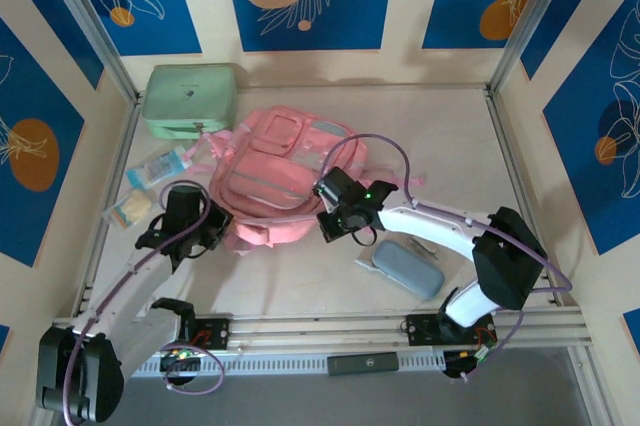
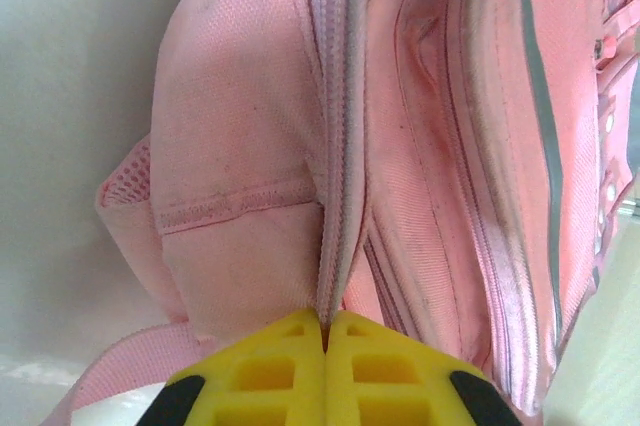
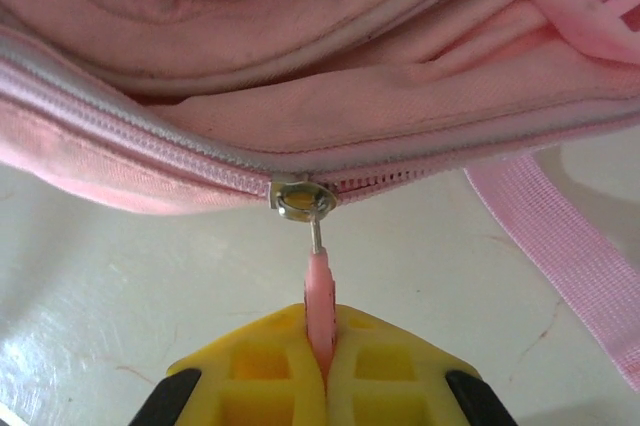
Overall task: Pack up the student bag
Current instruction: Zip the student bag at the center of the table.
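Note:
The pink student bag lies flat in the middle of the table. At its near left corner, my left gripper is shut on the bag. In the left wrist view the yellow fingertips pinch the bag's zip seam, which runs straight up from them. My right gripper is at the bag's near right edge. The right wrist view has its jaws shut on the pink zip pull, which hangs from the metal slider on the partly open zip line.
A mint green zip case stands at the back left. A grey-blue pencil case lies near the right arm. Two small packets lie left of the bag. A loose pink strap trails on the table.

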{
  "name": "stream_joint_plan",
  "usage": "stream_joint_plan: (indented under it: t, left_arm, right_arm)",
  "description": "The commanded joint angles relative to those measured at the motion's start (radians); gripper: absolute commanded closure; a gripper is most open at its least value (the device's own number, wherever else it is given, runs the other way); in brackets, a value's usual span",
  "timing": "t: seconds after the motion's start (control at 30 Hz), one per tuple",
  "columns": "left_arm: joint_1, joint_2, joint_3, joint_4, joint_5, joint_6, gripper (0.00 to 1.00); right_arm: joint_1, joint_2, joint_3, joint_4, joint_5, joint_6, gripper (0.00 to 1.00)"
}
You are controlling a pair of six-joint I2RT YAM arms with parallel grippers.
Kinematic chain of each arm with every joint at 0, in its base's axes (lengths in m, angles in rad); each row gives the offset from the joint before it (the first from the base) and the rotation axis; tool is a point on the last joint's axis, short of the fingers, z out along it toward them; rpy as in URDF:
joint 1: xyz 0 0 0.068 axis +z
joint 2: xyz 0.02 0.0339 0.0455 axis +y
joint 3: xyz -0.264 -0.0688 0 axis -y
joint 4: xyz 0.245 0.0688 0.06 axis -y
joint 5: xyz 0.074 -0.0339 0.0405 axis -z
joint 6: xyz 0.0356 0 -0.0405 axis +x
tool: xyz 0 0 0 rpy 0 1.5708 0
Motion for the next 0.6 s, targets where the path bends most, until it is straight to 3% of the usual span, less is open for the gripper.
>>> stream_joint_plan:
  t: [0.0,0.1,0.27,0.57]
  left_arm:
    - [0.070,-0.019,0.059,-0.109,-0.070,0.132,1.00]
    - [0.114,0.001,0.075,-0.102,-0.018,0.184,1.00]
    - [0.129,0.079,0.128,-0.118,0.046,0.255,1.00]
    - [0.143,0.084,0.159,-0.151,0.022,0.315,1.00]
  right_arm:
    - [-0.045,-0.008,0.035,-0.078,0.069,0.015,1.00]
    - [-0.157,0.000,0.017,-0.068,0.008,0.050,1.00]
    - [-0.254,0.026,-0.002,0.009,0.051,0.048,1.00]
    - [-0.316,0.102,0.039,0.047,0.138,0.037,1.00]
